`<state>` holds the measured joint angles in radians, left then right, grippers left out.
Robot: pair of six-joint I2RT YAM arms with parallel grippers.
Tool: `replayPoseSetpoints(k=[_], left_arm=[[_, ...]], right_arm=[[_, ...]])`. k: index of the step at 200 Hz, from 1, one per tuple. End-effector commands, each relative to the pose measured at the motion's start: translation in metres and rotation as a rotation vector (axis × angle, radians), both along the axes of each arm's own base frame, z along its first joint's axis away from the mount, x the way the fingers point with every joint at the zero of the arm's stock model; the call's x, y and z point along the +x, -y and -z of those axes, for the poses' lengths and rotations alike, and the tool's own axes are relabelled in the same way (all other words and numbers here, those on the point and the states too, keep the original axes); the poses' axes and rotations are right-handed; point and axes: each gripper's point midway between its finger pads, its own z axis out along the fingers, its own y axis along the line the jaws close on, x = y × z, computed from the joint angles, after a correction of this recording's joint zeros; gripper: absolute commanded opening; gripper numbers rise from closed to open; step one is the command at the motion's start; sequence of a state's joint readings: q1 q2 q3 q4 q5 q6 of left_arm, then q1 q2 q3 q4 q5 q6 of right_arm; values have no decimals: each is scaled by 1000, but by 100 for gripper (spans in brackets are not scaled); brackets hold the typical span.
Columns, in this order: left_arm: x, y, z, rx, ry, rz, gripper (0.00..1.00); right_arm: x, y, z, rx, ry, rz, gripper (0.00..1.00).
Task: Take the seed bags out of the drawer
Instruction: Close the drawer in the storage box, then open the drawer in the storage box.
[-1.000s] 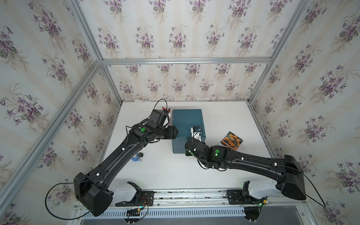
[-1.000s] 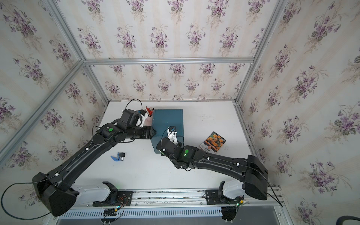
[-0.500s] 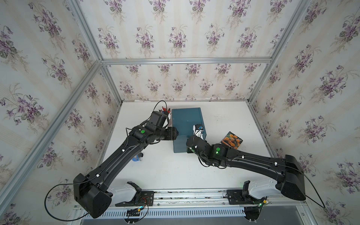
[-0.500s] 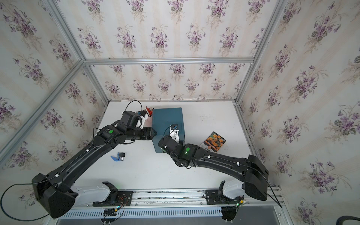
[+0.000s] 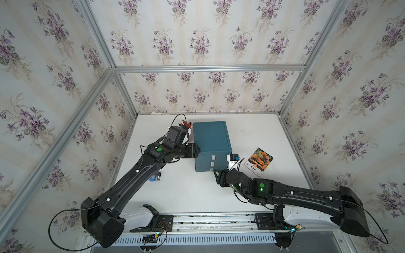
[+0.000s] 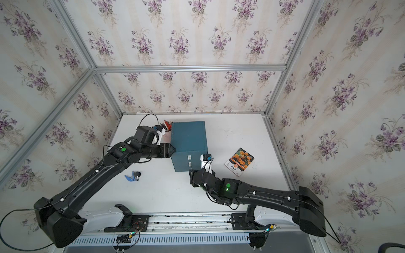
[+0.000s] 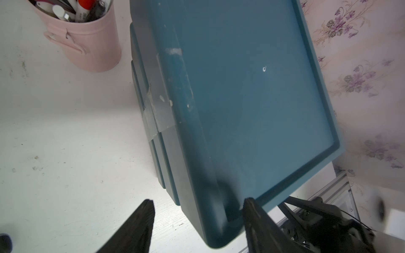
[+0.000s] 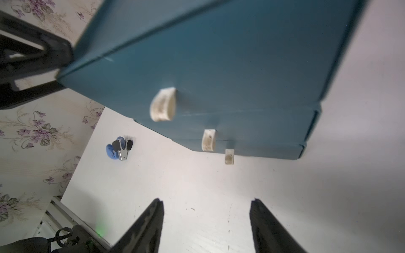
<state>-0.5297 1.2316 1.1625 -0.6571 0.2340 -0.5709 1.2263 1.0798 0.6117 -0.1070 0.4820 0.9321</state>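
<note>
Teal drawer unit [image 5: 211,140]: left jaws apart astride its corner, right jaws apart (empty) facing its front; orange seed bag [image 5: 258,161] lies toward the tabletop's right edge.

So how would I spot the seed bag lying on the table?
Find the dark teal drawer box in the middle of the white table. On the right arm's side of it, apart from the box, the seed bag lies flat on the tabletop. It is the only flat glossy packet in view, printed with orange blooms.
</note>
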Motion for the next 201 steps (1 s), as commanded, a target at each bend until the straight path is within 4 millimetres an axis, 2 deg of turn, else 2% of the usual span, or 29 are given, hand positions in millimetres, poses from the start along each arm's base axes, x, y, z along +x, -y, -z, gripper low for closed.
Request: replayPoseSetpoints(k=[1,28,50,109,150,178,201], left_arm=[[6,12,-12,-102,29,-8,68],[10,11,-9,-111,27,-25,67],[11,11,-5,-115,20,-28,66],[13,3,2,-84,4,-44,65],[13,2,5,-72,-8,-30,65],[12,1,8,-59,-9,-21,65],[11,-1,9,-50,-12,-17,65]], right_arm=[[4,-10,-11,239,-31,38,69],[9,-24,-4,327,-93,-19,67],[14,-31,-1,418,-99,-19,60],[28,-30,6,496,-81,48,43],[39,-30,13,527,-86,78,40],[46,-39,10,548,-81,60,37],[50,-39,11,550,-76,77,36]])
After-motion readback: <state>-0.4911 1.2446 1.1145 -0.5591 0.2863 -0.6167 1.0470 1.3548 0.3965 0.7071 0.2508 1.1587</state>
